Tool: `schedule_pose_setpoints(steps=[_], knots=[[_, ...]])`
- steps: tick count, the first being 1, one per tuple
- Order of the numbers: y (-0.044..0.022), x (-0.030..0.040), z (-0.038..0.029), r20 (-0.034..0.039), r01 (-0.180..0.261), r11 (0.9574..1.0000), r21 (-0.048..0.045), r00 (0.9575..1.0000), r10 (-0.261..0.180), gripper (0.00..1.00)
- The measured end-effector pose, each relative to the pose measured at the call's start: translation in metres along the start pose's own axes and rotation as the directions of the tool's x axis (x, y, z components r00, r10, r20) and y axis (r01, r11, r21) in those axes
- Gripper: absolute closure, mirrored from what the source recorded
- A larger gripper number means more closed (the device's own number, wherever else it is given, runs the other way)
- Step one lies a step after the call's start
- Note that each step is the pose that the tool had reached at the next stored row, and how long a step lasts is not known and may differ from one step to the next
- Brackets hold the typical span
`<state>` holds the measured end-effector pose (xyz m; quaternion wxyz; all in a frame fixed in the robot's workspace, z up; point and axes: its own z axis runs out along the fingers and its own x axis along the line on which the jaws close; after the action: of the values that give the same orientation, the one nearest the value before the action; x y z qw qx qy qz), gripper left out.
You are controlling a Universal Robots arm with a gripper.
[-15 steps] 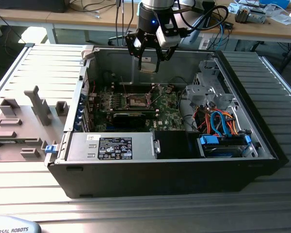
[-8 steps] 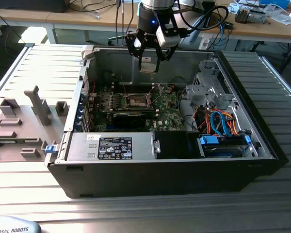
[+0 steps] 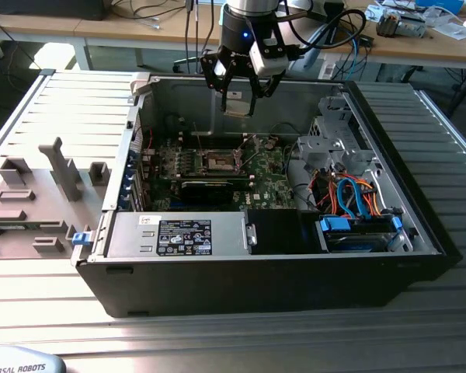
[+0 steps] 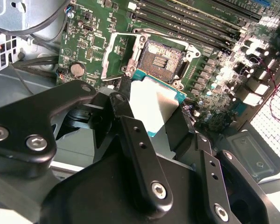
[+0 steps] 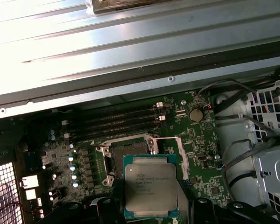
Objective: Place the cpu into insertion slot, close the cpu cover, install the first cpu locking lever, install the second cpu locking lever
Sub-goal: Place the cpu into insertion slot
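Currently gripper [image 3: 239, 103] pinches the cpu [image 5: 150, 186] flat by two edges; I see the insertion slot [image 5: 129, 157] open below it, offset toward the memory slots [image 5: 116, 119].

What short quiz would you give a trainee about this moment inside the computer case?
1. True or false: the chip already sits in the socket.
2. What does the end effector hold? A) a cable B) the chip C) nothing
3. Fill in: the socket's metal cover is ____ (open or shut).
Key: 1 false; 2 B; 3 open.
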<state>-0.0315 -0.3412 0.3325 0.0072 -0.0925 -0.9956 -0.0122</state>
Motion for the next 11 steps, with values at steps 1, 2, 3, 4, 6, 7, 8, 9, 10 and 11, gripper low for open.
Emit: schedule_pose_setpoints(steps=[1,2,3,4,6,7,8,9,10,11], knots=[[0.0000,0.0000,0.0000,0.0000,0.000,1.0000,0.0000,1.0000,0.000,0.46],[0.0000,0.0000,0.0000,0.0000,-0.001,1.0000,0.0000,1.0000,0.001,0.46],[0.0000,0.0000,0.0000,0.0000,-0.001,1.0000,0.0000,1.0000,0.001,0.46],[0.0000,0.0000,0.0000,0.0000,-0.001,1.0000,0.0000,1.0000,0.001,0.46],[0.0000,0.0000,0.0000,0.0000,-0.002,1.0000,0.0000,1.0000,0.002,0.46],[0.0000,0.0000,0.0001,0.0003,-0.013,0.9999,-0.0002,0.9999,0.013,0.46],[0.0000,0.0000,0.0001,0.0005,-0.023,0.9997,-0.0003,0.9997,0.023,0.46],[0.0000,0.0000,0.0001,0.0005,-0.024,0.9997,-0.0003,0.9997,0.024,0.46],[0.0000,0.0000,0.0001,0.0006,-0.024,0.9997,-0.0003,0.9997,0.024,0.46],[0.0000,0.0000,0.0001,0.0006,-0.025,0.9997,-0.0003,0.9997,0.025,0.46]])
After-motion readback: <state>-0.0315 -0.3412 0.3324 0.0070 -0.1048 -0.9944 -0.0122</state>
